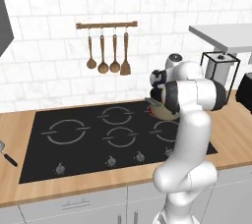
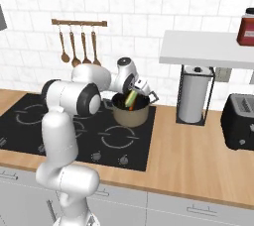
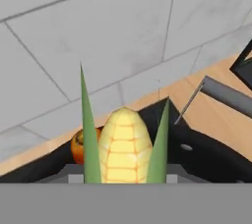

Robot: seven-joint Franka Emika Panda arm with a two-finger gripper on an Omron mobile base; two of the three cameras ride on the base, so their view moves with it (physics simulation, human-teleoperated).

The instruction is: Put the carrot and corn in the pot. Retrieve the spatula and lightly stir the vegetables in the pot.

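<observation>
Gripping corn (image 3: 124,144), hand (image 2: 133,97) over pot (image 2: 131,113)

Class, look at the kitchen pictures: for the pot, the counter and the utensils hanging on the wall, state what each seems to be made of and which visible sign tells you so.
The pot looks like metal: smooth tan-bronze wall with a darker rim.
The counter looks like wood or a wood-look laminate: warm brown with faint grain streaks; which one is unclear.
The hanging utensils look wooden: uniform matte brown, matching their rail.

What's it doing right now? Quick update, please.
Gripper over the pot, jaws on the corn. Carrot beside it. Spatula lies on the counter, left of the hob. Nothing in the way.
</observation>
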